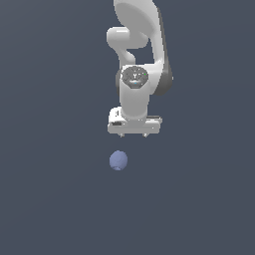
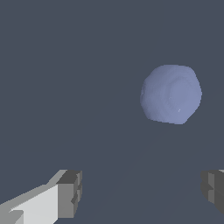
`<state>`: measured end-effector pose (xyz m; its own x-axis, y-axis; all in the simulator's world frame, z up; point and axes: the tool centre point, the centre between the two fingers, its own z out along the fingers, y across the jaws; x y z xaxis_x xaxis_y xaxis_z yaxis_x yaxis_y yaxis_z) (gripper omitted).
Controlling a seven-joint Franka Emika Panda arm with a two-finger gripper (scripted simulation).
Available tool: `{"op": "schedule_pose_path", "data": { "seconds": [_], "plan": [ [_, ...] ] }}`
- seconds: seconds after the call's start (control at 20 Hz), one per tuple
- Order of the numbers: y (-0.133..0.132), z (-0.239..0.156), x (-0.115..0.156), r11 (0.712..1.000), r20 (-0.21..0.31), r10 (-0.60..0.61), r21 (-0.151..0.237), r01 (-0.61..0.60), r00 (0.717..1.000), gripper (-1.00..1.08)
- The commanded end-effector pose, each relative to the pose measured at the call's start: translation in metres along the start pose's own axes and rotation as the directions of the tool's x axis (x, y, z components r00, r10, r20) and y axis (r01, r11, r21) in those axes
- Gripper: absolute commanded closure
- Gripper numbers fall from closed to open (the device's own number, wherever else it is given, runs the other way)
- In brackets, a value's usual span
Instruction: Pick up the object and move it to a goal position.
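The object is a small periwinkle-blue ball (image 1: pixel 118 160) lying on the dark grey surface. It also shows in the wrist view (image 2: pixel 171 94), apart from the fingers. My white gripper (image 1: pixel 133 135) hangs above the ball and a little toward the exterior view's right, not touching it. Its jaws stand wide apart with nothing between them. In the wrist view the gripper (image 2: pixel 142 192) shows two grey fingertips (image 2: pixel 70 194) with a broad gap.
The white arm (image 1: pixel 139 55) rises behind the gripper toward the top of the exterior view. The plain dark grey surface (image 1: pixel 50 189) spreads all around.
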<state>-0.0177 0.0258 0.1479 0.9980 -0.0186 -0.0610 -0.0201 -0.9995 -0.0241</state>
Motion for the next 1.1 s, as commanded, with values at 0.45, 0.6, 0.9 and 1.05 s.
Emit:
{"op": "schedule_pose_path", "data": {
  "seconds": [0.45,0.6,0.9,1.05],
  "plan": [
    [0.01,-0.007,-0.004,1.0,0.0,0.01,-0.026,-0.01,1.0,-0.92],
    [0.009,-0.007,-0.004,1.0,0.0,0.01,-0.026,-0.01,1.0,-0.92],
    [0.016,0.0,0.007,0.999,-0.009,0.028,-0.023,-0.028,1.0,-0.92],
    [0.024,0.007,0.017,0.999,-0.017,0.046,-0.022,-0.046,0.999,-0.92]
  ]
}}
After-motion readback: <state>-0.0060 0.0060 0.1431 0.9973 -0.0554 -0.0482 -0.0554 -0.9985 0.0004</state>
